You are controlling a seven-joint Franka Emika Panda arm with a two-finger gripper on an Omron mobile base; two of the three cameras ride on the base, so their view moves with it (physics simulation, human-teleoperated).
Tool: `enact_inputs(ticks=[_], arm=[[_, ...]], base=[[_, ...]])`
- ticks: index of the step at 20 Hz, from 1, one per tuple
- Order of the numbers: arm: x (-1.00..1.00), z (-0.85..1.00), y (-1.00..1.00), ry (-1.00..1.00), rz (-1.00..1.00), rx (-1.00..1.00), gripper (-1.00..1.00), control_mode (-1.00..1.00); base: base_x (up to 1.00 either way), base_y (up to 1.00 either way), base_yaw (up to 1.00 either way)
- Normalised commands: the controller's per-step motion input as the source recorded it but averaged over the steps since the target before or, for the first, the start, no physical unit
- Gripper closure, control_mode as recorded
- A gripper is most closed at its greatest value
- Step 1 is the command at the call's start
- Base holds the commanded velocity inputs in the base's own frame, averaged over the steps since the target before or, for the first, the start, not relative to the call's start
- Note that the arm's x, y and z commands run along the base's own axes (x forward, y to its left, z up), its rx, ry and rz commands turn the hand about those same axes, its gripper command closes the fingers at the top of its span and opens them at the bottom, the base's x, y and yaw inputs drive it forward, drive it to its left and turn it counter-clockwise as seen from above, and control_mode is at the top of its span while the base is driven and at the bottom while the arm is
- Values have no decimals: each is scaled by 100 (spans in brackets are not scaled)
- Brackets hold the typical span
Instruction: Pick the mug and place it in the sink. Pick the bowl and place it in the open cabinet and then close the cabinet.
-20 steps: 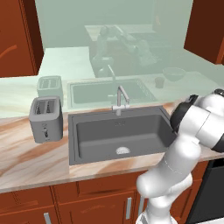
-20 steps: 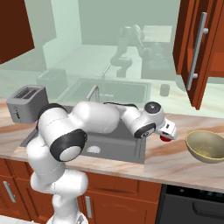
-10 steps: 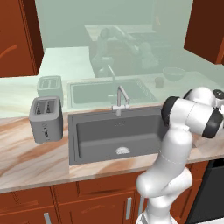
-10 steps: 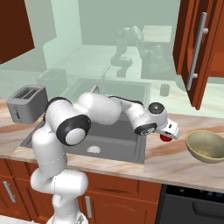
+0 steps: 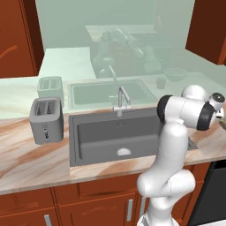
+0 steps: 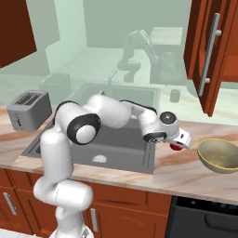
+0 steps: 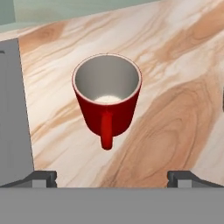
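Note:
The small red mug (image 7: 107, 98) stands upright on the marble counter just right of the sink (image 7: 13, 113), handle toward the camera, pale inside. My gripper (image 7: 111, 178) hovers above it, open, with one fingertip on each side and nothing between them. From the right base view, my gripper (image 6: 180, 141) covers most of the mug (image 6: 175, 148). The olive-tan bowl (image 6: 219, 155) sits on the counter to its right. The cabinet (image 6: 210, 51) hangs above the bowl with its door open. The dark sink (image 5: 110, 132) lies left of the hand.
A silver toaster (image 5: 45, 120) stands left of the sink, also seen as the toaster (image 6: 29, 109) from the right. The faucet (image 5: 120, 99) rises behind the basin. A dark appliance front (image 6: 204, 218) sits under the counter at the right.
The arm's elbow has swung left and the hand has settled a little lower over the mug. The jaws stayed open; mug and bowl have not moved.

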Motion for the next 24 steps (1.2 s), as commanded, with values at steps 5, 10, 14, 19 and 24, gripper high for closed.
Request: enact_inputs(ticks=[5,10,14,19,24], arm=[[22,-17,-11,0,0,0,-100,-100],[25,-16,-11,0,0,0,-100,-100],[30,-14,-12,0,0,0,-100,-100],[30,-12,-4,0,0,0,-100,-100],[25,-13,-8,0,0,0,100,-100]], base=[[0,0,0],[0,0,0],[0,0,0],[0,0,0],[0,0,0]])
